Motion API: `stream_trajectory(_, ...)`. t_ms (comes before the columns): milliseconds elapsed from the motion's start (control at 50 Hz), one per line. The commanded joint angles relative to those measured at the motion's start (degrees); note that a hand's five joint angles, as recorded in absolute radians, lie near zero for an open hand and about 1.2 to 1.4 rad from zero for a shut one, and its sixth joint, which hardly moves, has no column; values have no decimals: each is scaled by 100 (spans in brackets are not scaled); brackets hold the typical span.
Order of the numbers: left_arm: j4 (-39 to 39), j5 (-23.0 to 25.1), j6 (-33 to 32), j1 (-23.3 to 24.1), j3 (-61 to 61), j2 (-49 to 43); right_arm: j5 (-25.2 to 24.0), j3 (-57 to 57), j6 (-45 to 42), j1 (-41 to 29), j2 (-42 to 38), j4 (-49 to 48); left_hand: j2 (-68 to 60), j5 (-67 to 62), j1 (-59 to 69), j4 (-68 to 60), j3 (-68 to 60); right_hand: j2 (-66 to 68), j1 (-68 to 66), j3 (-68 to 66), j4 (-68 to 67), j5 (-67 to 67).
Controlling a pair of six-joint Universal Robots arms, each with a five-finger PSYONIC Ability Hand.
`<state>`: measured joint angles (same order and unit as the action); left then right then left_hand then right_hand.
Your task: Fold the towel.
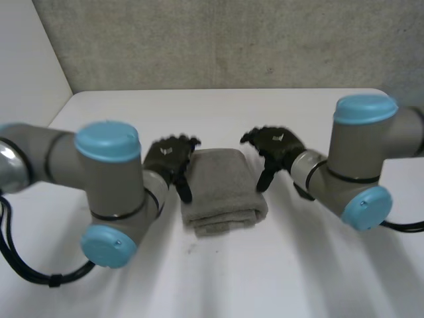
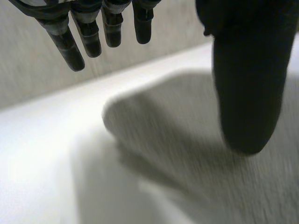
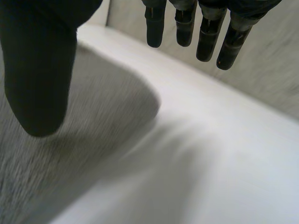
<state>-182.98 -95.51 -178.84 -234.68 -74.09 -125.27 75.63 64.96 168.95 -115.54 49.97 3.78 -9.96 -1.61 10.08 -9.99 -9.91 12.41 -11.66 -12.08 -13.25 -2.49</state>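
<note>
The left arm (image 1: 99,179) reached in over the white table (image 1: 218,285). The left robot hand (image 1: 169,158) hung just beside the left edge of the towel (image 1: 222,189), with its thumb pointing down towards that edge. In the left wrist view this robot hand was open. Its fingers (image 2: 77,44) were straight and spread well away from the thumb (image 2: 247,93), and nothing lay between them. The thumb stood over the grey cloth (image 2: 187,144), while the fingertips hung above bare table past a rounded corner of the towel. Whether the thumb tip touched the cloth could not be told.

The towel lay folded into a thick, narrow bundle on the table between the two robot hands, its layered end turned towards the robot.

The right robot hand (image 1: 275,146) hung at the towel's far right corner, at the end of the right arm (image 1: 361,162). In the right wrist view it was open too. Its fingers (image 3: 208,32) were straight and apart from the thumb (image 3: 39,79), and they held nothing. The thumb hung over the towel (image 3: 98,107), and the fingertips were above the white table (image 3: 215,154) beside the towel's rounded corner.
</note>
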Motion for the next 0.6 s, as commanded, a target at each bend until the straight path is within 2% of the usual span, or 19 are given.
stream_trajectory(20,43,-2,7,-7,122,1233,699,280,94,5,1217,-229,-93,72,81,-89,-98,-241,166,208,325,249)
stream_trajectory(60,191,-2,-1,-121,184,1784,1110,420,129,22,1786,-369,-126,39,114,-123,-131,-241,166,208,325,249)
stream_trajectory(80,192,-2,-1,-122,184,1786,1112,421,130,22,1788,-369,-127,38,114,-123,-131,-241,166,208,325,249)
stream_trajectory(120,455,-2,-1,-445,245,2250,1410,543,112,31,2217,-404,-177,-12,164,-173,-181,-241,166,208,325,249)
stream_trajectory(180,623,6,7,-640,272,2472,1508,596,112,57,2412,-404,-211,-46,198,-207,-215,-241,166,208,325,249)
stream_trajectory(220,973,24,16,-955,307,2752,1604,754,77,136,2771,-369,-211,-46,199,-207,-216,-241,166,208,325,249)
stream_trajectory(280,1202,50,34,-1070,298,2885,1605,903,59,233,2974,-325,-177,-12,165,-174,-182,-241,166,208,325,249)
stream_trajectory(600,1282,165,16,-1053,228,2885,1552,1080,33,242,3036,-273,-9,156,-3,-5,-14,-241,166,208,325,249)
